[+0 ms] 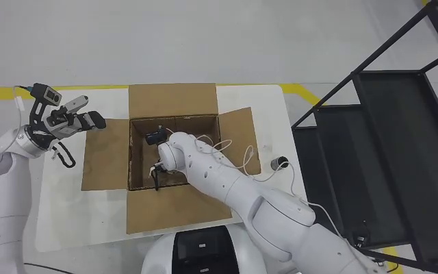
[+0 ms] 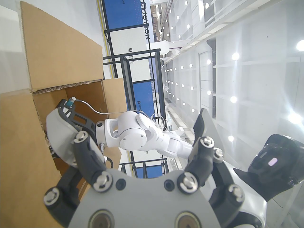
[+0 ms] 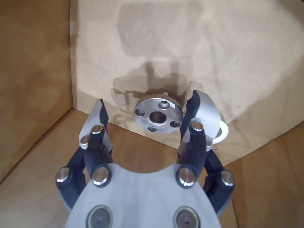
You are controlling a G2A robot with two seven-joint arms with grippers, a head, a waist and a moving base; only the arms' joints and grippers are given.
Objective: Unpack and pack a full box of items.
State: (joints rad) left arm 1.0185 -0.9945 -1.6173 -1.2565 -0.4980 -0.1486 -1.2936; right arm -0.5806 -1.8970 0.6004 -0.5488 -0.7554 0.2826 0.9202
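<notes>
From above, the cardboard box [image 1: 173, 101] sits mid-frame on the white table [image 1: 68, 219] with all four flaps folded out. The right arm [image 1: 226, 181] comes up from the lower right and plunges into the box. Its white wrist covers much of the floor there, so what lies under it is hidden and its fingers are hard to make out in the shadow. At the upper left of the frame the left gripper [image 1: 87, 111] hangs over the table's left edge, its fingertips reaching over the box's left flap, with its fingers spread and nothing between them. A small metal piece [image 1: 278, 163] lies on the table right of the box, too small to name.

The left wrist view shows the same spread, empty fingers [image 2: 61, 138]. Beyond them the right arm dips over the box wall. The box cuts off its gripper, and the contents stay out of sight.

The right wrist view looks down inside the box. The right gripper [image 3: 148, 100] is open wide over the cardboard floor, close to a wall. A round metal flange [image 3: 158, 117], with a centre bore and four holes, lies flat just beyond and between the fingertips. It is clear of one pad and close to the other, and I cannot tell whether it touches that one. A white ring [image 3: 223, 131] peeks out from behind that finger, mostly hidden.
</notes>
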